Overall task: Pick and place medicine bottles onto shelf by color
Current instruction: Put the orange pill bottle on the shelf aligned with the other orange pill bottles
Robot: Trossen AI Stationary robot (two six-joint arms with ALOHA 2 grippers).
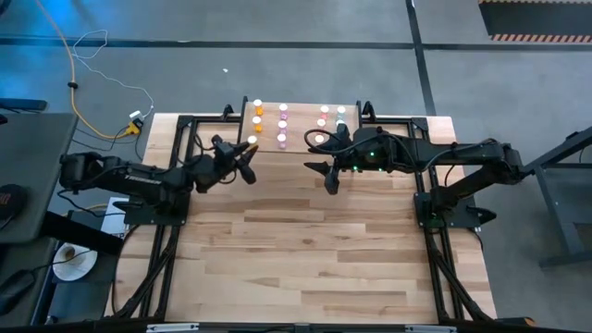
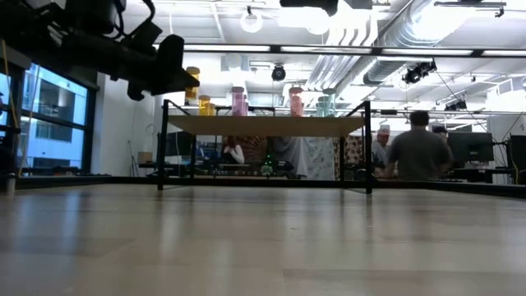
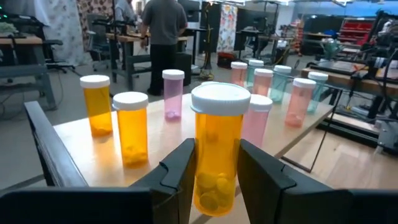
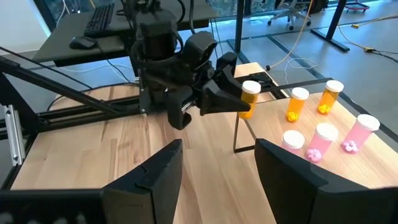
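Observation:
The shelf [image 1: 301, 131] stands at the table's far middle on thin black legs. On it stand two orange bottles [image 3: 130, 137], several pink ones [image 3: 173, 93] and teal ones [image 3: 281, 84], all upright with white caps. My left gripper [image 1: 247, 154] is at the shelf's near left corner, shut on another orange bottle [image 3: 214, 155]. My right gripper [image 4: 217, 162] hangs open above the table just near the shelf's right half, nothing between its fingers. My left gripper pinches the orange bottle's lower body [image 3: 198, 168] between its two fingers [image 3: 180, 171], the white cap [image 3: 221, 101] well above them. The fingers come level, slanting in from the table's left and near side. The bottle stands upright, lifted clear of the shelf top.
Black frame rails [image 1: 180, 139] run along the table's left and right sides. The near half of the wooden tabletop [image 1: 305, 250] lies bare. People [image 2: 417, 152] stand in the room beyond the far edge.

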